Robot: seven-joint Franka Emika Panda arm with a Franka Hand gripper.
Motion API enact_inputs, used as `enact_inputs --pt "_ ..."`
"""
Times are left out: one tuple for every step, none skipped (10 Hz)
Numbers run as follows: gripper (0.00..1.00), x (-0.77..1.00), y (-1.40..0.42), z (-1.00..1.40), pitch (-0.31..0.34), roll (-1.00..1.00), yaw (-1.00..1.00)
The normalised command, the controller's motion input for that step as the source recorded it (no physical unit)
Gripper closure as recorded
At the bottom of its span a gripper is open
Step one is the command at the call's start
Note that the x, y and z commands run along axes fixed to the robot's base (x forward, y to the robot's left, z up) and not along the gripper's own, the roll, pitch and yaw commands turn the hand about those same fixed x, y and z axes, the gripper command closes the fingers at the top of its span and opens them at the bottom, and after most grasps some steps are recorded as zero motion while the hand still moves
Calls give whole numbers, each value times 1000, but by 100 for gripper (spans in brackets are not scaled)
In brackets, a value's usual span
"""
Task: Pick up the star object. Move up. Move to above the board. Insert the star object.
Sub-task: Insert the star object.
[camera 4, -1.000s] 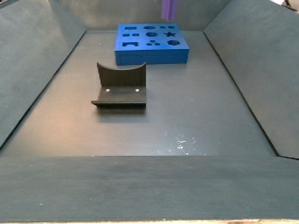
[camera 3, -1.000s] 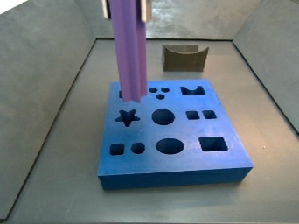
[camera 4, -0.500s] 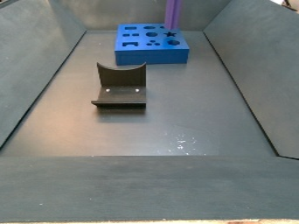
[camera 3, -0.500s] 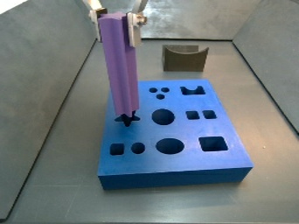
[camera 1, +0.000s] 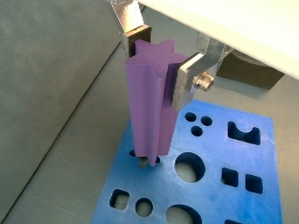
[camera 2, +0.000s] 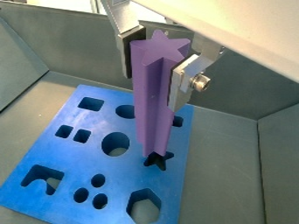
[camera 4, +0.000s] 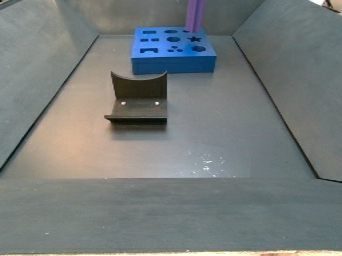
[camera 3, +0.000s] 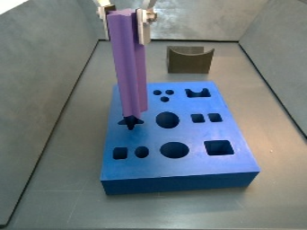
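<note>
Two silver fingers (camera 1: 187,75) of my claw (camera 1: 158,54) clamp the star object (camera 3: 127,65) near its top, upright, so its lower tip hovers just above the star hole (camera 3: 131,121) at the board's (camera 3: 180,176) left side.

My hand (camera 1: 159,54) sits high in the frame in both wrist views, pointing straight down, its two flat silver finger plates clamped on the top of the star object (camera 1: 152,109). One finger (camera 2: 184,77) presses the prism's side, with a round screw head showing on it. In a side view the hand (camera 3: 124,11) is at the upper left, only the fingertips in frame, the prism hanging upright from them.
</note>
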Motion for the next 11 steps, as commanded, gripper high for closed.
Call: enact_inputs --pt "100 0 -14 0 0 10 0" --pt "100 71 -91 -291 104 460 0" --pt "100 83 -11 -54 83 117 0" --pt "100 0 -20 0 0 0 0" --pt "100 149 -197 -246 0 200 -591" --pt "100 131 -54 -200 0 81 -649" --pt "100 0 0 0 0 0 -9" --pt "100 0 0 -60 0 0 0" --pt "100 0 0 -883 -63 97 86" --pt "100 -77 0 -971 -129 67 86" --pt "100 0 0 -54 -13 0 0"
